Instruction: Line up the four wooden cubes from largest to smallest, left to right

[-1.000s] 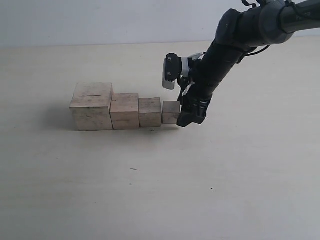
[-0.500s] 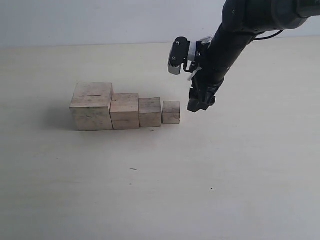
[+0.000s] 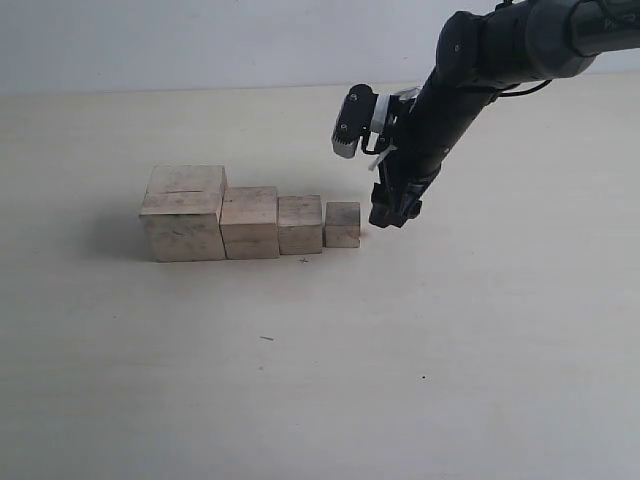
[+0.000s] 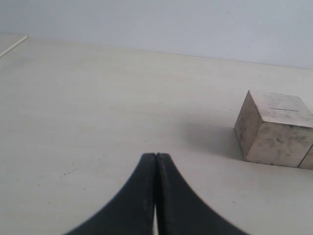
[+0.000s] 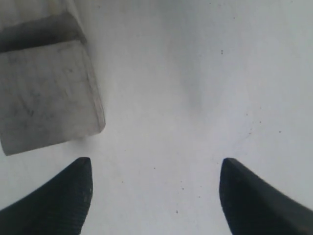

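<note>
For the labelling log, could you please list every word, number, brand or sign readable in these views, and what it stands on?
None: no text can be read in any view.
From the largest cube to the smallest cube, the wood shows only grain and dark specks.
The right gripper, the left gripper and the table bear no legible marking.
</note>
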`<state>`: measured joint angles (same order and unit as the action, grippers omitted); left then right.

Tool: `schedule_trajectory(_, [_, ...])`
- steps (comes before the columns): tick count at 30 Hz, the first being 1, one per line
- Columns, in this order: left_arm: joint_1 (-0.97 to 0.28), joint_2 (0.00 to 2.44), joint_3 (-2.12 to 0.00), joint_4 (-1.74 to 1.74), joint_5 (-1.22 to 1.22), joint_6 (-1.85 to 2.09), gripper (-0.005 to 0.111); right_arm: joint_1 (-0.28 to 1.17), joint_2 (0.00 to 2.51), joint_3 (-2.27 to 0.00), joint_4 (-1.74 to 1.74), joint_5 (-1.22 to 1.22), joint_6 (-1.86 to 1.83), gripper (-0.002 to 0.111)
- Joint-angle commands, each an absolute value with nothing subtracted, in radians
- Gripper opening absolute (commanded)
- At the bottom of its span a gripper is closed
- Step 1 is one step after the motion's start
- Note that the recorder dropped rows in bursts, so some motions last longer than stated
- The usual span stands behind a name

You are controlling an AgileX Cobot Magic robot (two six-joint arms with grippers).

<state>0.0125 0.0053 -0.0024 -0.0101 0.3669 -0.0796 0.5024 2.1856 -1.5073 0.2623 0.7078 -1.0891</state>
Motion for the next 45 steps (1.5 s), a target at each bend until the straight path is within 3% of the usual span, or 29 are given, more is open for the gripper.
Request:
schedule_trajectory(1, [0.007,0.000,0.000,-0.009,0.355,-0.083,0.000,0.506,2.188,-1.508,0.337,0.682,-1.093,0.069])
schedule_trajectory(45, [0.007,0.000,0.000,-0.009,0.355,-0.083,0.000,0.535,2.188,-1.508,0.338,0.710,-1.046,0.069])
